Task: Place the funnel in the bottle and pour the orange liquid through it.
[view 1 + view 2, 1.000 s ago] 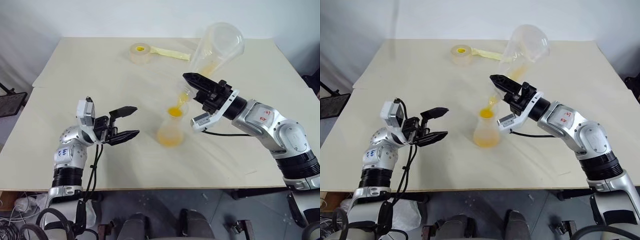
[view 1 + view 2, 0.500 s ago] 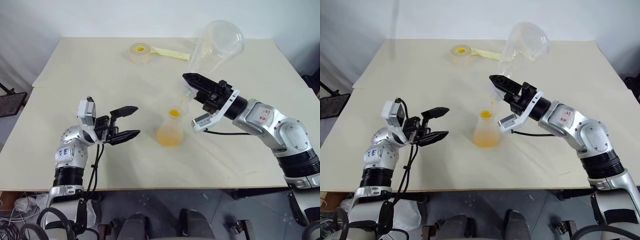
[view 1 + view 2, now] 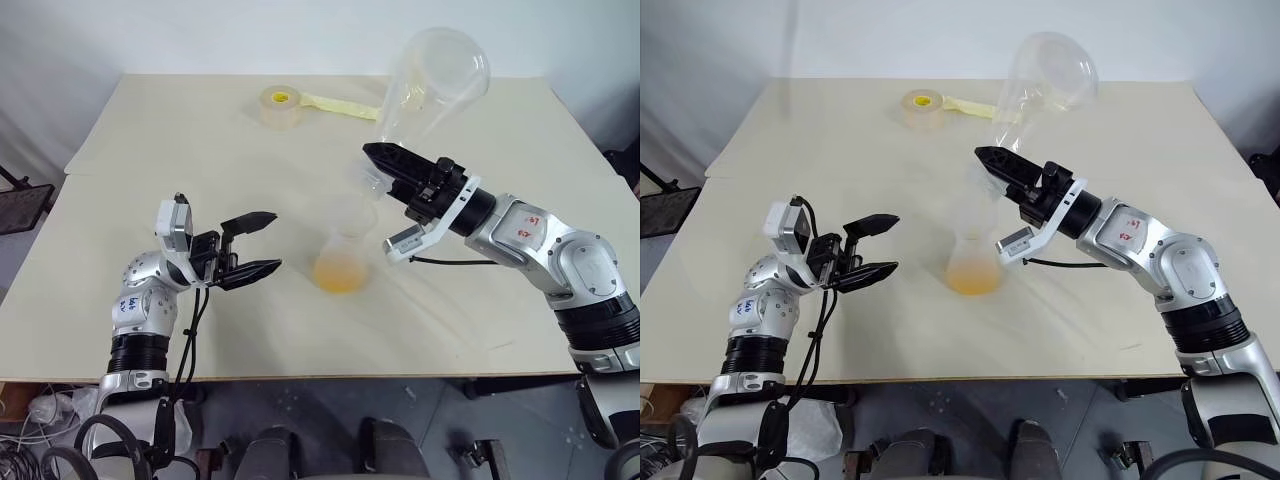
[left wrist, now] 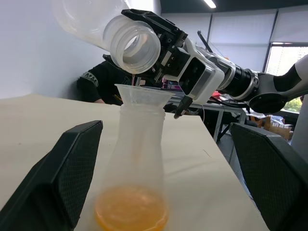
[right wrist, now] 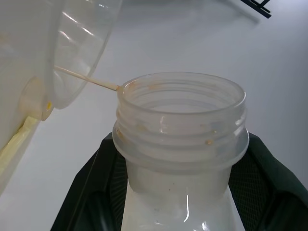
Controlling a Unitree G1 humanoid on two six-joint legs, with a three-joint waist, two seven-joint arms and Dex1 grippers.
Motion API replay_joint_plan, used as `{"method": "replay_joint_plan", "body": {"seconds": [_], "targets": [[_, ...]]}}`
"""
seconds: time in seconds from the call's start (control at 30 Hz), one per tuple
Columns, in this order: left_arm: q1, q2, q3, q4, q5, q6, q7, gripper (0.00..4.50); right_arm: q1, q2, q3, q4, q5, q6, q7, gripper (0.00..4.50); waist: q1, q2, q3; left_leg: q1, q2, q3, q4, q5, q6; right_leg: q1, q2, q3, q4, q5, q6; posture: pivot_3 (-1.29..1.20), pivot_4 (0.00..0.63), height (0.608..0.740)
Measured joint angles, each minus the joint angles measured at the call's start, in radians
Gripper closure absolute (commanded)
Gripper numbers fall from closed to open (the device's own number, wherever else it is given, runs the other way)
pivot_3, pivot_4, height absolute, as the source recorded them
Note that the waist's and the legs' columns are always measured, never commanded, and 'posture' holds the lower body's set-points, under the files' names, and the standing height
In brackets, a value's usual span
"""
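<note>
Your right gripper, fingers closed on the tilted pouring container, is holding its mouth just above the funnel in the bottle, while your left gripper is waiting wide open and empty beside the bottle.

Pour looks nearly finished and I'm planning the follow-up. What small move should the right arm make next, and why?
Probably tip the clear wide-mouthed jar upright: it looks drained, only a thin thread falls into the clear plastic funnel, and the orange liquid pools in the clear conical bottle.
</note>
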Motion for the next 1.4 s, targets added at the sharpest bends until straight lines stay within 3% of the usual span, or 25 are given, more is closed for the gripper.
{"method": "replay_joint_plan", "body": {"seconds": [0.23,0.4,0.63,0.77,1.0,1.17,1.37,1.4], "targets": [[-0.026,0.000,-0.001,0.017,0.001,-0.002,0.000,0.00,0.005,0.006,0.000,-0.001,0.013,0.007,0.010,2.07,0.000,0.000,0.000,0.000,0.000,0.000,0.000,0.000,0.000,0.000,0.000,0.000,0.000,0.000,0.000,0.00,0.150,0.740],[-0.030,0.000,-0.006,0.034,0.003,-0.002,-0.001,0.00,0.054,0.070,-0.014,-0.007,0.117,0.079,0.063,2.07,0.000,0.000,0.000,0.000,0.000,0.000,0.000,0.000,0.000,0.000,0.000,-0.001,0.000,0.000,0.000,0.00,0.150,0.740],[-0.038,0.011,-0.012,0.037,0.004,0.000,-0.007,0.00,0.153,0.229,-0.146,-0.109,0.451,0.352,0.245,2.07,0.001,0.000,0.000,0.000,0.000,-0.001,0.000,0.000,0.000,0.000,0.000,-0.002,0.001,0.000,0.000,0.00,0.150,0.740],[-0.047,0.039,-0.017,0.037,0.004,0.014,-0.027,0.00,0.169,0.371,-0.351,-0.170,0.732,0.699,0.315,2.07,0.004,0.000,0.000,0.000,0.000,-0.003,0.001,0.000,0.000,0.001,0.000,-0.002,0.002,0.000,0.000,0.00,0.150,0.740],[-0.059,0.065,-0.019,0.048,0.004,0.022,-0.050,0.00,0.207,0.431,-0.612,-0.151,1.109,1.009,0.360,2.07,0.000,0.000,0.000,0.000,-0.004,-0.002,-0.001,0.000,0.000,0.000,0.000,-0.002,0.002,0.000,0.000,0.00,0.150,0.740],[-0.062,0.094,-0.018,0.077,0.008,0.019,-0.067,0.00,0.234,0.434,-0.707,-0.086,1.253,1.071,0.354,2.07,-0.002,0.000,0.000,0.001,-0.004,0.000,-0.002,0.000,0.000,0.000,0.000,-0.001,0.002,0.000,0.000,0.00,0.150,0.740],[-0.069,0.118,-0.019,0.105,0.036,-0.002,-0.067,0.00,0.260,0.434,-0.708,-0.048,1.296,1.014,0.349,2.07,-0.002,0.001,0.000,0.002,-0.004,0.000,-0.003,0.000,0.000,0.000,0.000,-0.001,0.002,0.000,0.000,0.00,0.150,0.740],[-0.069,0.118,-0.019,0.110,0.038,-0.003,-0.067,0.00,0.263,0.434,-0.707,-0.043,1.302,1.003,0.347,1.72,-0.002,0.000,0.000,0.002,-0.004,0.000,-0.002,0.000,0.000,0.000,0.000,-0.001,0.002,0.000,0.000,0.00,0.150,0.740]]}}
